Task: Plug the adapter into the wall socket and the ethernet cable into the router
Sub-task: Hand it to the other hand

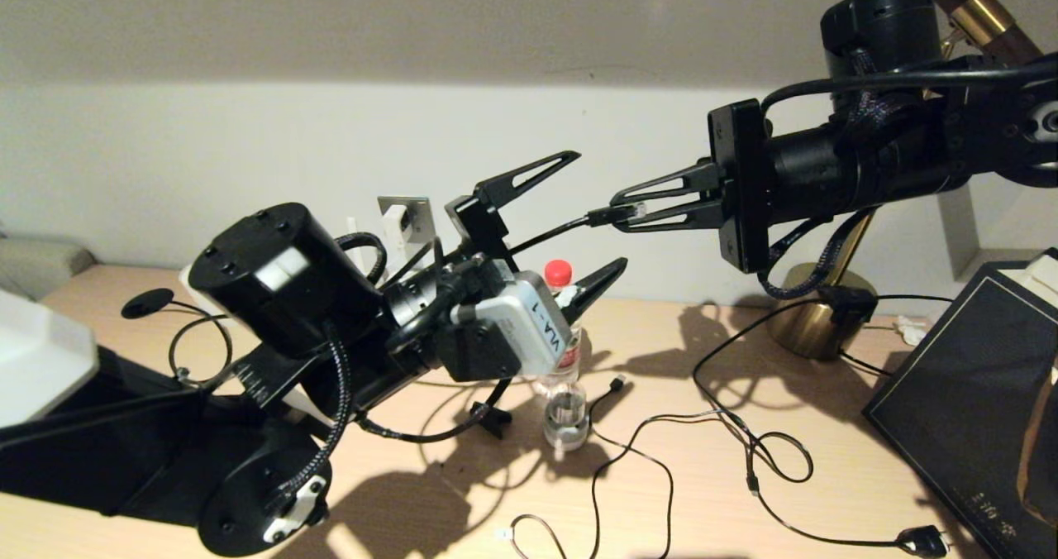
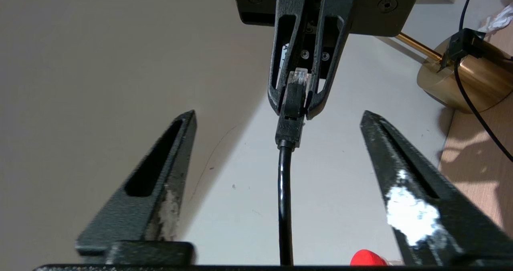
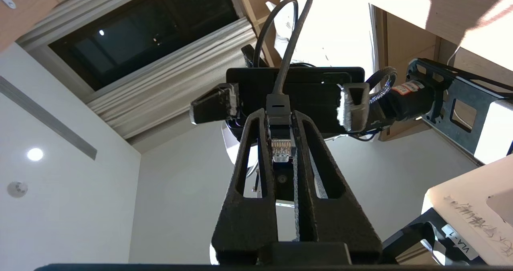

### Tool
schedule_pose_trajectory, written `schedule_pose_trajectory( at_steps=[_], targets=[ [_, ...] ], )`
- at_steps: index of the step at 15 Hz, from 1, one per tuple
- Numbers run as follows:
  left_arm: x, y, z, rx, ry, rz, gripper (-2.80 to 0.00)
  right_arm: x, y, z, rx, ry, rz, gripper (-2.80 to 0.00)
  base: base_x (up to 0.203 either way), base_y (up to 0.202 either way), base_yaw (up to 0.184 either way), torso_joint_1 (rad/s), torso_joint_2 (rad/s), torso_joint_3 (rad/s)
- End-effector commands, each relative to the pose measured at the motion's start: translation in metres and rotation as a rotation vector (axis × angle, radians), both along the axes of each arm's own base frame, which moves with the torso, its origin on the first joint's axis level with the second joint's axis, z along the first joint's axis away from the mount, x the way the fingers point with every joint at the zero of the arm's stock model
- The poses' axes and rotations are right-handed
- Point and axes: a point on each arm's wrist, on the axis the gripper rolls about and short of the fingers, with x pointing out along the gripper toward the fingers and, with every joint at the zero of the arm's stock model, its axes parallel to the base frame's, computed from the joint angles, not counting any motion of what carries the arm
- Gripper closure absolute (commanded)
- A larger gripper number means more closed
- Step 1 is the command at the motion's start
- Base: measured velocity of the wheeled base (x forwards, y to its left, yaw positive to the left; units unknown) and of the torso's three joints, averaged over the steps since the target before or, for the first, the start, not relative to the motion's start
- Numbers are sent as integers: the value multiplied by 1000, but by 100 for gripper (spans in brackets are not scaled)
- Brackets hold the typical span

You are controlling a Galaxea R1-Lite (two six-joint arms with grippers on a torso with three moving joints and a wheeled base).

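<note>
Left gripper [image 1: 591, 220]: nearest the head camera, raised above the desk, fingers spread wide, touching nothing
Right gripper [image 1: 618, 208]: clamped on the ethernet cable [image 2: 285, 191] at its clear-tipped connector, in mid-air
Wall socket [image 1: 407, 220]: on the wall behind the left arm

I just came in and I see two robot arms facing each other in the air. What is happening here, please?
The right gripper is shut on the clear-tipped connector of the black ethernet cable, holding it in the air above the desk. The left gripper faces it with fingers spread open on either side of the cable, not touching it. It looks like a handover from right to left. The wall socket is partly visible behind the left arm. The router is not clearly in view.
</note>
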Motion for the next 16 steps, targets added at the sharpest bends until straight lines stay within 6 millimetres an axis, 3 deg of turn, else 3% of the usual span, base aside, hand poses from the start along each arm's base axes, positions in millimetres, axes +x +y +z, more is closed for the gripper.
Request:
schedule_pose_trajectory(
  at_steps=[1,2,3,16],
  targets=[
    [0,0,0,0,-9,0,-280,0,0,0,2,10,5,0,0,0,0,0,0,0],
    [0,0,0,-1,-8,0,-280,0,0,0,3,9,5,0,0,0,0,0,0,0],
    [0,0,0,-1,-8,0,0,0,0,0,2,10,4,0,0,0,0,0,0,0],
    [-1,1,-1,0,-4,0,0,2,0,-2,0,13,0,0,0,0,0,0,0,0]
  ],
)
